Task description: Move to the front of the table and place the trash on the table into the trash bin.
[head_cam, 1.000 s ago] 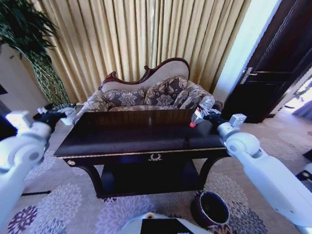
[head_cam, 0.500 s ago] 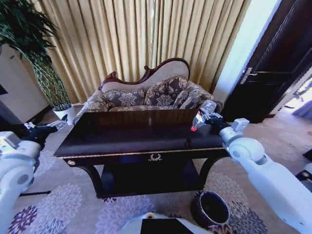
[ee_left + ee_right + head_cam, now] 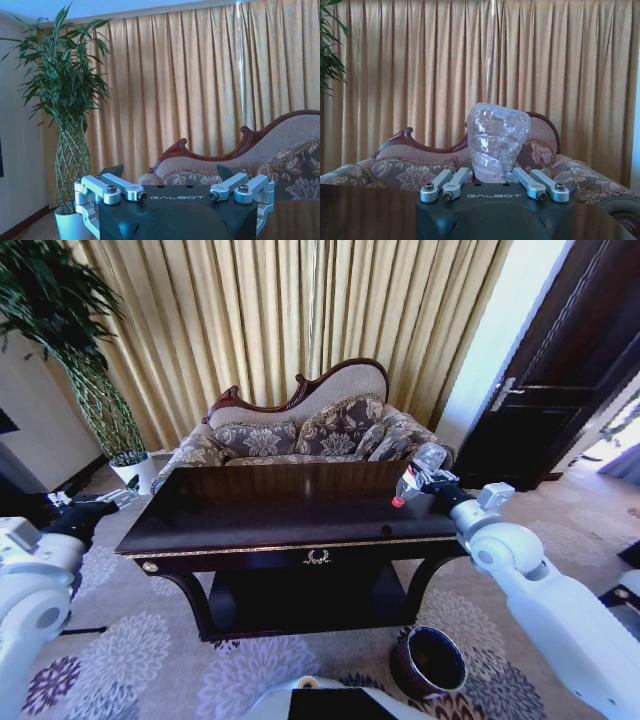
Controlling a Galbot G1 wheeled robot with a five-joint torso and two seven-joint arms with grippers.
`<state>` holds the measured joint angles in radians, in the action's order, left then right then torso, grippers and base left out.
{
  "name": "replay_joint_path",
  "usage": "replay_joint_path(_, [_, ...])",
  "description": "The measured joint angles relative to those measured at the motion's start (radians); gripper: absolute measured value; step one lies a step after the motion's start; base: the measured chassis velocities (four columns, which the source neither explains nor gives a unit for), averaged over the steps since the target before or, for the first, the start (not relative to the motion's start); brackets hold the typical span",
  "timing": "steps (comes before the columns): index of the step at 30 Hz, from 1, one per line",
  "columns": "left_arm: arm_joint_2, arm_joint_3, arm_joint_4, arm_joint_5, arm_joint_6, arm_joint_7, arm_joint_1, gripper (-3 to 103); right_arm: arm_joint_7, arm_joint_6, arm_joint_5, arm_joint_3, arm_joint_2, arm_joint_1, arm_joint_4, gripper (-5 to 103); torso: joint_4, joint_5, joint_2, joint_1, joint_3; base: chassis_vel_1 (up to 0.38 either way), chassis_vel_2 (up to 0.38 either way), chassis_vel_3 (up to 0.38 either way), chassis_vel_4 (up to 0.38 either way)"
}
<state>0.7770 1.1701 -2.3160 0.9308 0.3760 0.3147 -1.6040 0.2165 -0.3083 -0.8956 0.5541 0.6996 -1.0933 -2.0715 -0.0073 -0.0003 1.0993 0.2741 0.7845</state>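
The clear plastic bottle [image 3: 420, 462] with a red cap is the trash; it hangs just above the right end of the dark glossy table [image 3: 280, 512]. My right gripper [image 3: 430, 483] is shut on the bottle, which in the right wrist view stands crumpled and upright [image 3: 497, 137] between the fingers [image 3: 451, 181]. The dark round trash bin [image 3: 430, 664] stands on the carpet below the table's front right corner. My left gripper [image 3: 118, 499] is open, hovering off the table's left end with nothing between its fingers [image 3: 112, 172].
A patterned sofa [image 3: 300, 435] sits right behind the table, with gold curtains [image 3: 300, 320] beyond. A tall plant in a white pot [image 3: 130, 468] stands at the back left. A dark door [image 3: 560, 390] is on the right. Flowered carpet [image 3: 150, 660] lies open in front.
My left arm pulled back to the left, away from the table. The right gripper drifted slightly right with the bottle. The head view shifted a little.
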Motion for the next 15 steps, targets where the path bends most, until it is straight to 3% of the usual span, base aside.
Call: replay_joint_path(15, [-0.001, -0.029, -0.009, -0.01, 0.0, 0.0, 0.006, 100, -0.003, 0.005, -0.006, 0.019, -0.007, -0.01, 0.012, 25, -0.0001, 0.0001, 0.0, 0.0, 0.0, 0.081, -0.076, -0.069, 0.072])
